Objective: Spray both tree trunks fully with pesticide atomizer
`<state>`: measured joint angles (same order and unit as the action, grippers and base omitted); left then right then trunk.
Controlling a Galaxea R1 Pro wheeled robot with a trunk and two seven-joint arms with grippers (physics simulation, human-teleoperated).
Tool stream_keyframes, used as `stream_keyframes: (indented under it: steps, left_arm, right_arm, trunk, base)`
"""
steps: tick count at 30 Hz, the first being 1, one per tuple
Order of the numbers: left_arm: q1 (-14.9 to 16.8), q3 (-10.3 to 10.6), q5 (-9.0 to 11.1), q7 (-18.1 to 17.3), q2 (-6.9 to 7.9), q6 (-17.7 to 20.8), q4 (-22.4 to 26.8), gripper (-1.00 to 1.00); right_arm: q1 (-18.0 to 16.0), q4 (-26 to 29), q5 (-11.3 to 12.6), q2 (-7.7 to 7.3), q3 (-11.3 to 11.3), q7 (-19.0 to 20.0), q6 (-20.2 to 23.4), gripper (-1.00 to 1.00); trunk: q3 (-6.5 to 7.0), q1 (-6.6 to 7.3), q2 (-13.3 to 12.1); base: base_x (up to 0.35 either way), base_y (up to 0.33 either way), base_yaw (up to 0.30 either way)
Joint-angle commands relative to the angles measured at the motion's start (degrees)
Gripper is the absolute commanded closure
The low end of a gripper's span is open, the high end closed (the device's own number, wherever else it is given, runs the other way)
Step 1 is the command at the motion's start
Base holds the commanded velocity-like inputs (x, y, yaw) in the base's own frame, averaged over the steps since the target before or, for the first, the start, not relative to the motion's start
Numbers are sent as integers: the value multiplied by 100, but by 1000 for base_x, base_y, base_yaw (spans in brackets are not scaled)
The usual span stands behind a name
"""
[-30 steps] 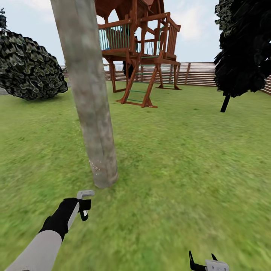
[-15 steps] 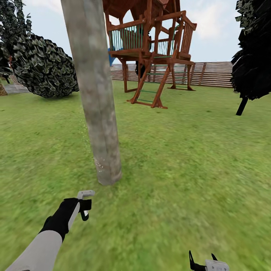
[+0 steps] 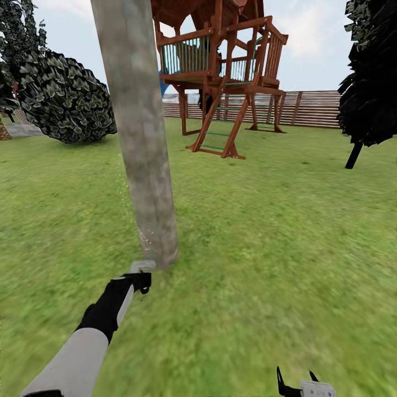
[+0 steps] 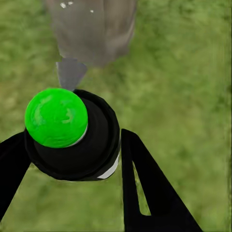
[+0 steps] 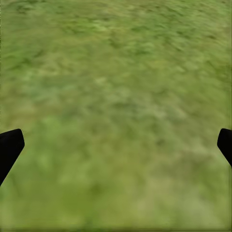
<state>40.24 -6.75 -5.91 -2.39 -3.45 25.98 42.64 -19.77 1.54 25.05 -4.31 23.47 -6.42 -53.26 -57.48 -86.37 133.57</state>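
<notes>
Two arms on show, and much is cut off. The tree trunk (image 3: pixel 142 138) runs out of the top of the head view, so its crown is hidden; pale specks dot its lower left side near the base. The left gripper (image 3: pixel 142 278) is stretched forward, right at the foot of the trunk, and its fingers (image 4: pixel 145 188) are clenched around the pesticide atomizer (image 4: pixel 72 137), a black body with a bright green cap seen in the left wrist view. A grey nozzle points from it at the trunk base just ahead. In the head view the atomizer is hard to make out, the grey tip above the black wrist being part of the gripper.

The right gripper (image 3: pixel 298 386) sits low at the near right, cropped by the edge of the frame; its fingers (image 5: pixel 10 145) stand wide apart and released over blurred lawn (image 5: pixel 116 96).

Farther off, a brown wooden play tower (image 3: pixel 220 71) stands behind the trunk, with a slatted fence (image 3: pixel 309 107) beyond. A dark leafy bush (image 3: pixel 63 99) sits far left, a black conifer (image 3: pixel 372 71) far right.
</notes>
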Motion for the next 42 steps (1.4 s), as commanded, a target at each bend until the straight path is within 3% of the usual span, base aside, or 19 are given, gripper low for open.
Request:
stream_keyframes:
  steps: [1, 3, 6, 9, 11, 14, 16, 17, 19, 20, 22, 24, 27, 30, 32, 35, 38, 39, 42]
  left_arm:
    - [114, 70, -24, 2, -86, 37, 143, 100]
    - [315, 106, -23, -7, -151, 184, 233, 100]
    - [490, 93, 2, -43, -97, 344, 282, 100]
    - [527, 45, 12, -62, 200, 395, 548, 100]
    - [493, 47, 16, -66, 239, 395, 571, 100]
    - [462, 103, -2, -61, 186, 391, 580, 100]
    - [462, 198, 1, -61, 70, 391, 578, 100]
    - [471, 332, 0, -56, -59, 390, 584, 100]
    - [509, 373, 14, -57, -83, 392, 589, 100]
    - [526, 355, 11, -59, -44, 396, 592, 100]
    - [543, 12, 23, -87, 292, 399, 596, 100]
    - [546, -95, 19, -174, 412, 399, 594, 100]
    - [553, -97, 12, -205, 365, 399, 587, 100]
    - [563, -64, 5, -219, 128, 447, 592, 100]
    - [702, -21, 13, -227, 107, 733, 595, 100]
    - [902, -21, 19, -232, 226, 878, 585, 100]
    - [931, -52, 27, -237, 584, 887, 565, 100]
    - [928, -54, 28, -242, 635, 884, 566, 100]
    - [868, -4, 14, -244, 601, 883, 582, 100]
  right_arm:
    - [0, 1, 1, 0, 0, 0, 0, -100]
    - [0, -2, 0, 0, 0, 0, 0, -100]
    - [0, -4, 2, 0, 0, 0, 0, -100]
    - [0, -2, 3, 0, 0, 0, 0, -100]
    - [0, -4, 7, 0, 0, 0, 0, -100]
    - [0, 3, 14, 0, 0, 0, 0, -100]
    - [0, 2, 16, 0, 0, 0, 0, -100]
    - [0, -1, 17, 0, 0, 0, 0, -100]
    - [0, -3, 17, -3, -1, -6, 0, -100]
    - [0, -2, 17, -5, -1, -7, 0, -100]
    - [0, -3, 17, -8, -1, -9, 0, -100]
    - [0, -4, 17, -7, -1, -9, 0, -100]
    - [0, -4, 17, -8, -6, -9, 0, -100]
    - [0, -4, 17, -9, -7, -9, 0, -100]
    - [0, -4, 17, -9, -7, -9, 0, -100]
    - [0, -4, 17, -9, -8, -9, 0, -100]
    - [1, -4, 17, -9, -9, -9, 0, -100]
    - [0, -4, 17, -9, -7, -9, 0, -100]
    - [0, -4, 17, -9, -7, -9, 0, -100]
  trunk:
    - [-1, 0, 0]
    - [-1, 0, 0]
    - [-1, 0, 0]
    - [-1, 0, 0]
    - [-1, 0, 0]
    - [-1, 0, 0]
    - [-1, 0, 0]
    - [-1, 0, 0]
    - [-1, 0, 0]
    - [-1, 0, 0]
    - [-1, 0, 0]
    - [-1, 0, 0]
    - [-1, 0, 0]
    - [-1, 0, 0]
    - [-1, 0, 0]
    - [-1, 0, 0]
    - [-1, 0, 0]
    - [-1, 0, 0]
    - [-1, 0, 0]
  base:
    - [-6, 0, 0]
    - [-2, 0, 0]
    - [0, 0, 0]
    - [0, 0, 0]
    - [0, 0, 0]
    - [0, 0, 0]
    - [0, 0, 0]
    - [0, 0, 0]
    - [0, 0, 0]
    - [0, 0, 0]
    - [0, 0, 0]
    - [0, 0, 0]
    - [0, 0, 0]
    - [0, 0, 0]
    - [0, 0, 0]
    - [0, 0, 0]
    - [0, 0, 0]
    - [0, 0, 0]
    - [0, 0, 0]
